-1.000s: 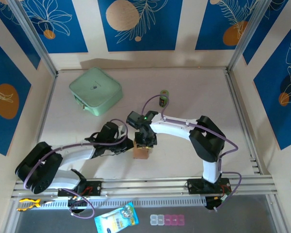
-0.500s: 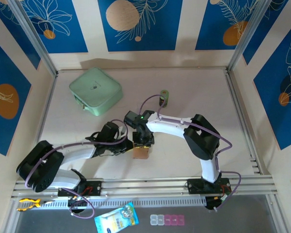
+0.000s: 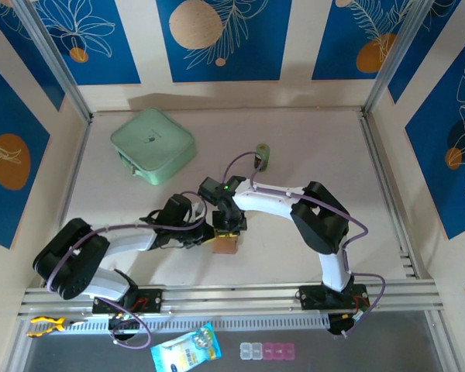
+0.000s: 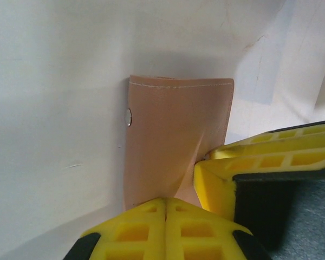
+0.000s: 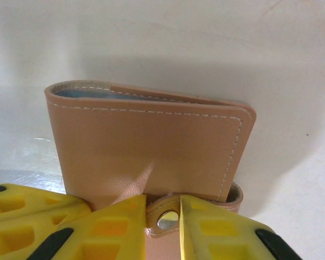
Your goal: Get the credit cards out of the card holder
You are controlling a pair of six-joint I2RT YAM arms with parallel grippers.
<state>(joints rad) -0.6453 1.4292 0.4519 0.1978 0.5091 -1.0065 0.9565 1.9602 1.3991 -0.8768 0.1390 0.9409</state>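
Observation:
The tan card holder [image 3: 226,245] stands on edge on the table between both grippers. Seen from the right wrist, it [image 5: 146,146] is folded shut, with the blue edge of a credit card [image 5: 97,93] showing in its top slit. My right gripper [image 5: 163,216] is closed on the snap tab [image 5: 168,219], one yellow finger against each side of it. In the left wrist view my left gripper [image 4: 166,205] is shut, pinching the near edge of the card holder [image 4: 176,135]. The right gripper's fingers [image 4: 260,160] touch it from the right.
A mint-green square case [image 3: 153,145] lies at the back left. A small green cylinder [image 3: 263,156] stands behind the right arm. Metal rails [image 3: 232,298] run along the near edge, with a blue-and-white packet [image 3: 186,350] and a pill strip [image 3: 267,351] beyond them.
The right gripper has shifted slightly left onto the card holder and its jaws have narrowed around the snap tab. The left gripper kept its pinch; its elbow moved a little.

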